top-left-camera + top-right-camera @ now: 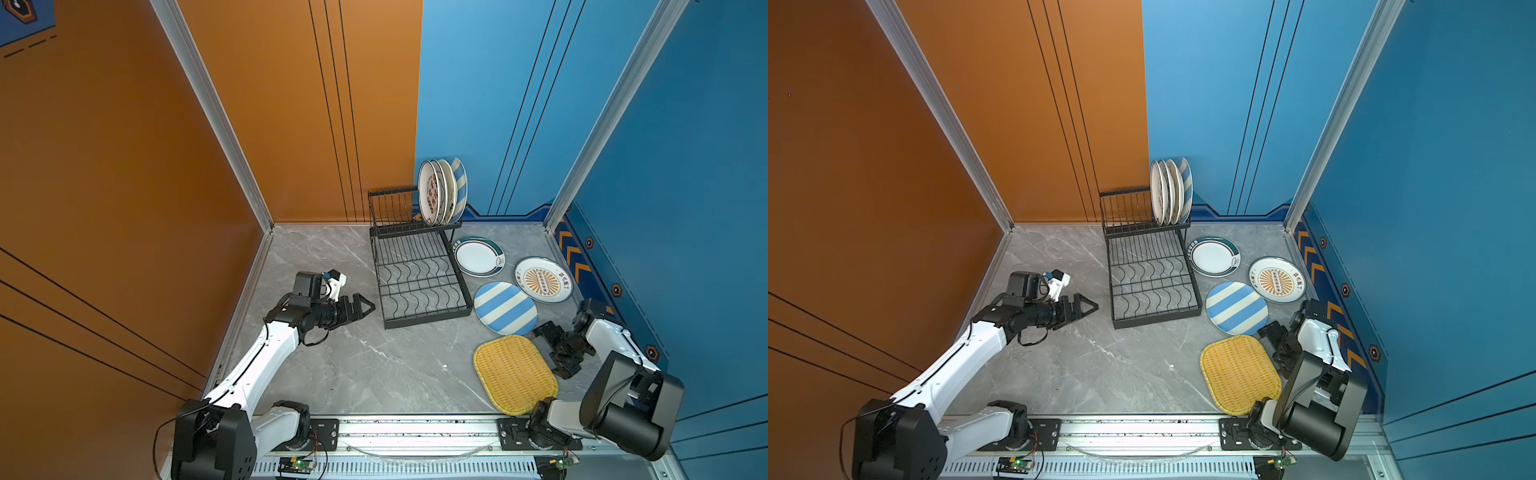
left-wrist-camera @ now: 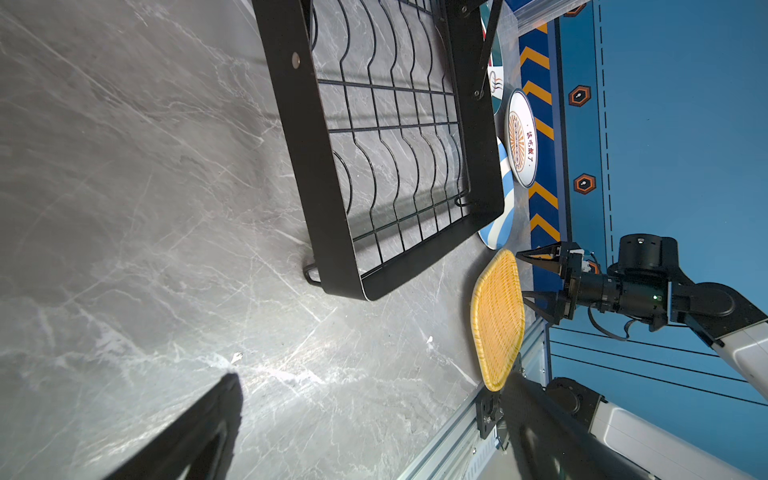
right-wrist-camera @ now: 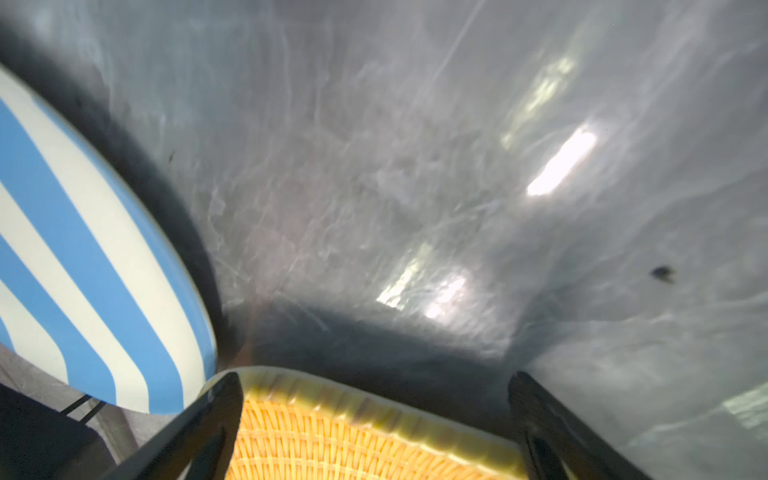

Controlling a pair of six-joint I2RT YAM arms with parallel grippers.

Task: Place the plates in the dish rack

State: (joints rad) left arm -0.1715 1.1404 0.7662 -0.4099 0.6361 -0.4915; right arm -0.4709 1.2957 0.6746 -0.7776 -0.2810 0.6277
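Observation:
The black wire dish rack (image 1: 419, 278) (image 2: 395, 145) stands at the back middle. Several plates (image 1: 441, 192) (image 1: 1170, 191) stand upright in its raised tier; the flat wavy grid is bare. Right of it lie a green-rimmed white plate (image 1: 478, 256), an orange sunburst plate (image 1: 543, 279), a blue-striped plate (image 1: 505, 307) (image 3: 83, 257) and a yellow woven plate (image 1: 514, 374) (image 3: 353, 436). My right gripper (image 1: 545, 351) (image 3: 374, 378) is open, low at the woven plate's right edge, with its rim between the spread fingers. My left gripper (image 1: 368, 308) (image 2: 374, 376) hangs open and empty, left of the rack.
Grey marble table (image 1: 353, 365), walled in orange on the left and blue at the back and right. An aluminium rail (image 1: 415, 432) with both arm bases runs along the front edge. The woven plate's near corner overhangs that edge, next to the right arm's base.

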